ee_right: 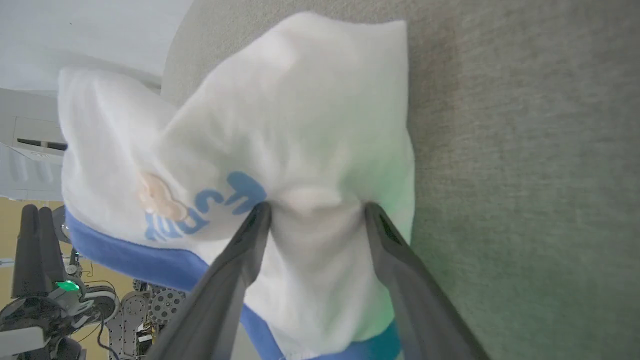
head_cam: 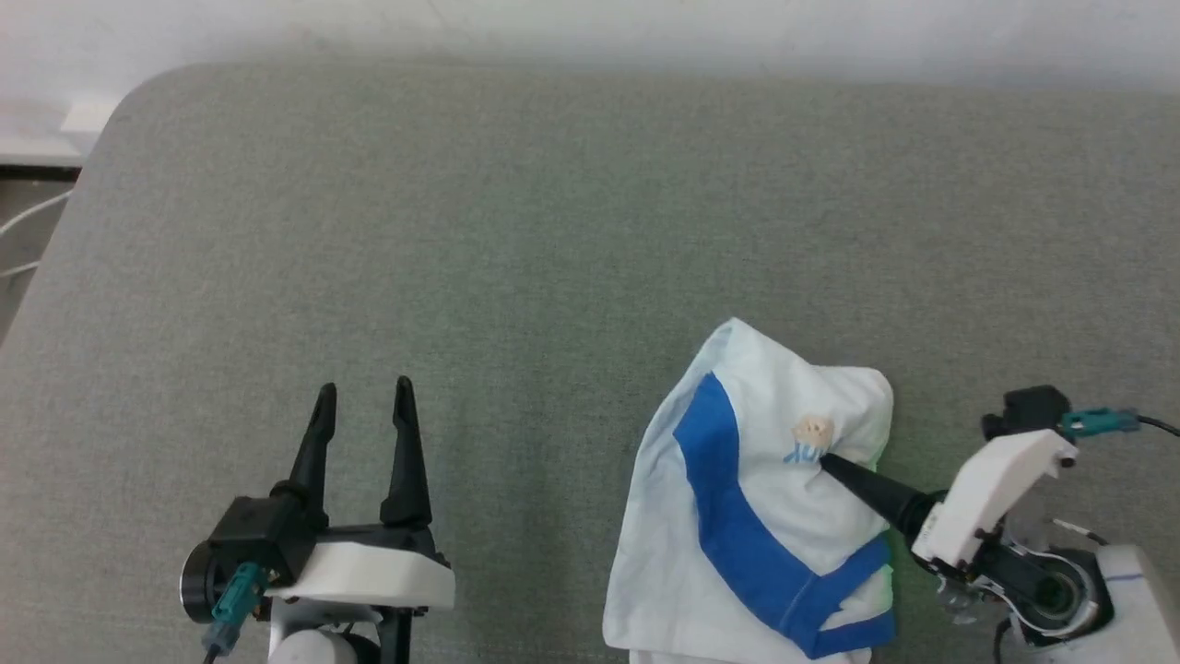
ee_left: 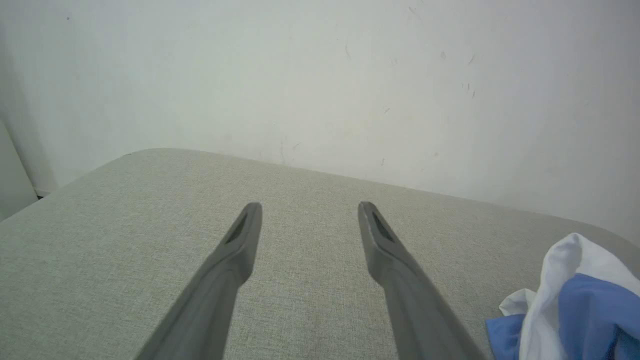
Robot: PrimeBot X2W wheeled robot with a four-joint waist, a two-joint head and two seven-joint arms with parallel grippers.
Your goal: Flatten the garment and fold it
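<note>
Under both pairs of jaws lies a grey fabric surface (head_cam: 516, 231), running ahead of the fingertips to a pale wall (ee_left: 320, 75). The garment (head_cam: 774, 498) lies crumpled in a heap on this surface, right at the tips of the right gripper (ee_right: 315, 212) and well off to the right of the left gripper (head_cam: 364, 385). It is white, with a broad blue band (head_cam: 728, 526) curving across it on the side away from the right jaws.

The right jaws stand wide open, and both fingertips press into the white cloth. A raised hump of the cloth bulges up in the gap between them. The fingers are not closed on it. Beyond the tips the cloth rises in a soft peak.

The left jaws are also wide open, with nothing between them. They point across bare surface toward the wall. In the left wrist view the garment's edge shows to the right of the right-hand finger.

Just left of the right fingertips, in the right wrist view, sits a small print (ee_right: 200, 210) of blue letters with a peach patch.
</note>
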